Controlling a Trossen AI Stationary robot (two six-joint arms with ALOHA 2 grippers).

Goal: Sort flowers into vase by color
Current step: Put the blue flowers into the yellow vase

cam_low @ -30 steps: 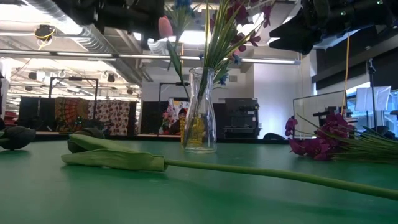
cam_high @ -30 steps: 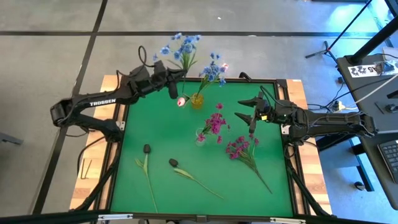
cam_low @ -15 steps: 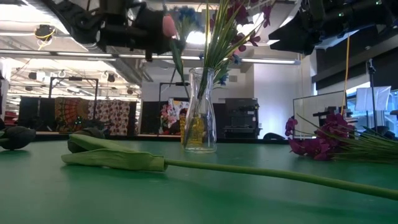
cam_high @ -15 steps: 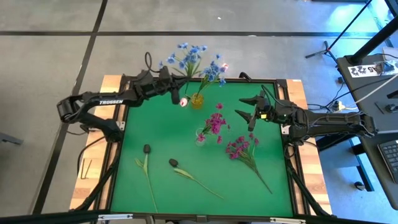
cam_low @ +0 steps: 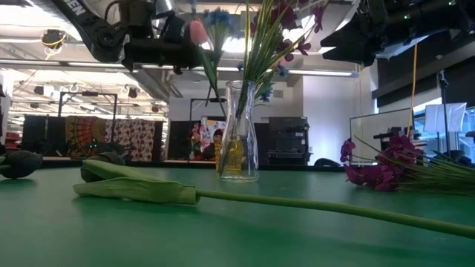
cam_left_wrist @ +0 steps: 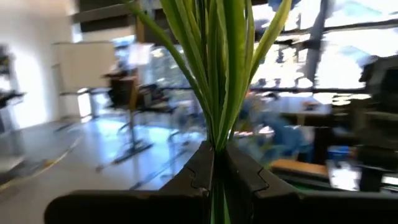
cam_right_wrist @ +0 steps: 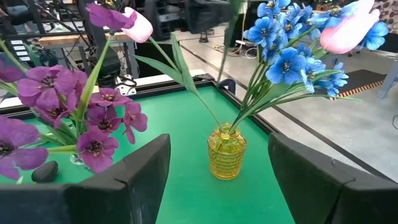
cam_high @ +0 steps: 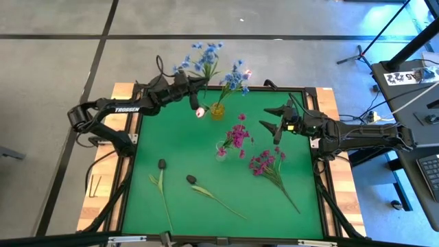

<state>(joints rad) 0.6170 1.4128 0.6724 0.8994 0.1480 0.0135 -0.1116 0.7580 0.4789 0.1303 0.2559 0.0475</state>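
- Dark buds (cam_high: pixel 191 180): two, flat on green mat (cam_high: pixel 178 144), near-side of yellow vase (cam_high: pixel 217 110); stems run toward front edge.
- Magenta bunch (cam_high: pixel 264 162): one lying right of clear vase (cam_high: pixel 222 151), stem toward front-right; another upright in clear vase.
- Right gripper (cam_high: pixel 271 121): right of yellow vase, fingers wide, empty.
- Left gripper (cam_high: pixel 186 81): clamped on blue flowers (cam_high: pixel 203 56), just left of yellow vase at far edge, blooms pointing away past the edge.
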